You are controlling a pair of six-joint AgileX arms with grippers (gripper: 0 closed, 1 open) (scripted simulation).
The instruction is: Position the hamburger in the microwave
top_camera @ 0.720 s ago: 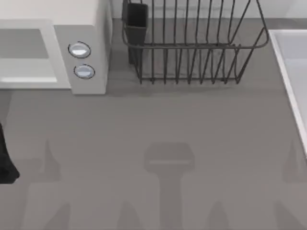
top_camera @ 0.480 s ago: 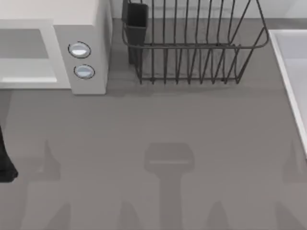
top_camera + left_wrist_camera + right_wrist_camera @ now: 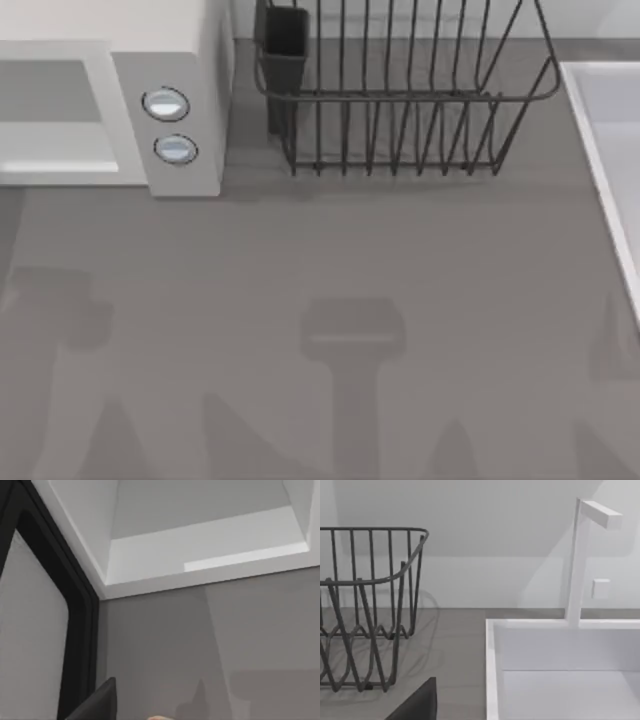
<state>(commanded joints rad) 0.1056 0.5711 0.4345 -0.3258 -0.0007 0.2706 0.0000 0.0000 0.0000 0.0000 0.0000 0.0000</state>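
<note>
Microwave: the off-white microwave stands at the top view's far left corner of the tabletop, with two round silvery-blue buttons one over the other on its side panel.
Cavity: the grey inner cavity faces the left wrist camera, open, with a pale floor and a lit front lip.
Door: a black-framed door stands swung open beside the cavity in the left wrist view.
Hamburger: only a thin tan-orange sliver peeps in at the edge of the left wrist view, close under the camera and in front of the cavity mouth, apart from the microwave; whether it rests on the tabletop I cannot tell.
Left pincer: one dark finger juts into its wrist view just beside the tan sliver; how wide the pincer stands, and whether it grips the hamburger, I cannot tell.
Right pincer: one dark finger shows in its wrist view, facing the dish rack and sink; its opening I cannot tell.
Dish rack: a black wire dish rack stands right of the microwave, along the back.
Sink: a white sink with an upright tap sits at the top view's right edge.
</note>
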